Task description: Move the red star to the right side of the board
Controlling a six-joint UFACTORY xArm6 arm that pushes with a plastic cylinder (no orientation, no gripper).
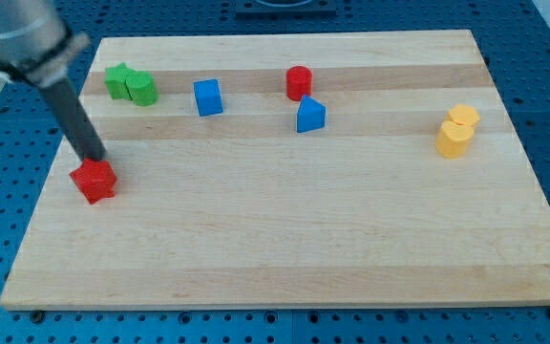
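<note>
My tip [96, 158] rests at the upper-left edge of the red star [95, 181], touching it or just short of contact; the arm has no fingers, only a straight dark rod, so nothing here opens or closes. The star sits near the left edge of the pale wooden board [285, 258], well apart from every other block. Above the star lie two green blocks [130, 84], touching each other, their shapes hard to make out. Further right of the star stand a blue block [208, 96], a red cylinder [299, 82] and a second blue block [310, 115]; far to the star's right, two yellow blocks [457, 130] touch. The star looks small, rigid and light, likely to slide easily on the smooth, grained wood. Its points may make it spin if pushed off-centre, so contact is best made squarely on its left face.
</note>
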